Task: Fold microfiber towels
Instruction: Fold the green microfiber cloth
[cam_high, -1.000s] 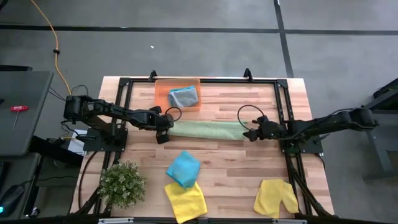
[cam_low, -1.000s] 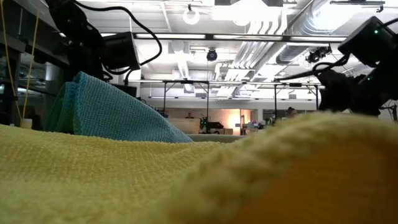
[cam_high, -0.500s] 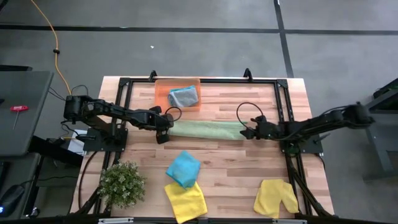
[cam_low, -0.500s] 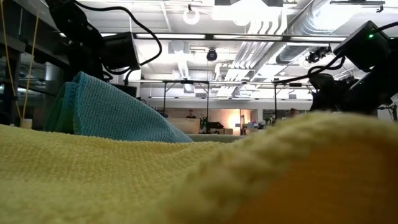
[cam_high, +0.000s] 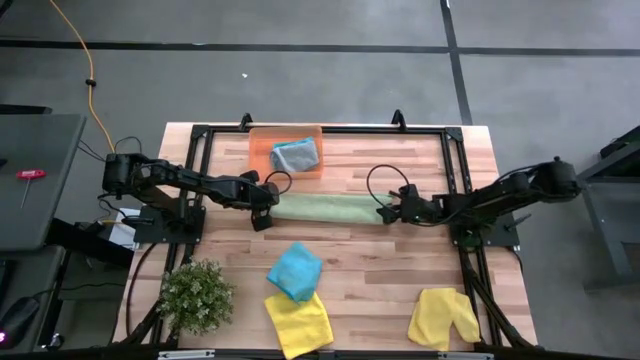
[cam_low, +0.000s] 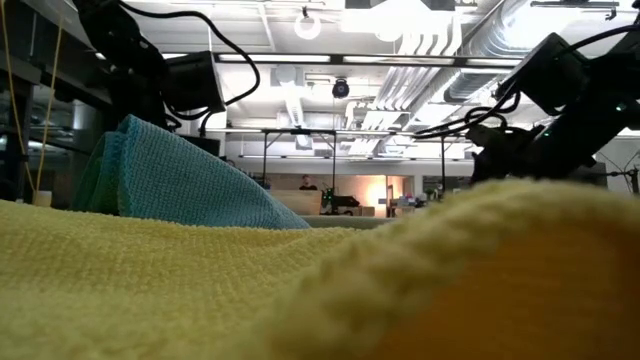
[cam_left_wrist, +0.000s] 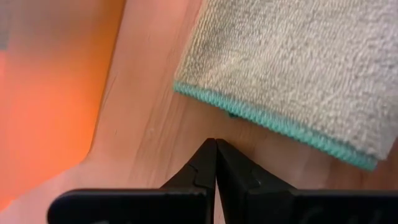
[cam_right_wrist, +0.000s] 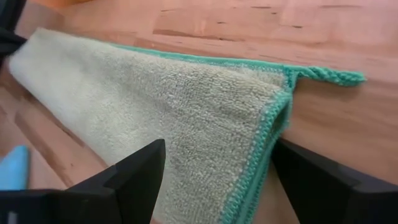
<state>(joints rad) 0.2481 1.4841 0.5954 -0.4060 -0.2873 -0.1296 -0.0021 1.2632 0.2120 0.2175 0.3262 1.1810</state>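
The right gripper (cam_right_wrist: 217, 180) stands wide, straddling the near end of the light green towel (cam_high: 325, 208) lying mid-table. To grip well it should bite both layers squarely. The left gripper (cam_left_wrist: 216, 163) — fingers pinched together, empty — sits at the far end.

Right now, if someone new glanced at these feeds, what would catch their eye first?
The long green towel stretched across the table's middle, with a gripper at each end: the left gripper shut beside its left end, the right gripper open around its right end. Next, the orange tray at the far edge holding a folded grey towel, and the bright yellow towels near the front edge.
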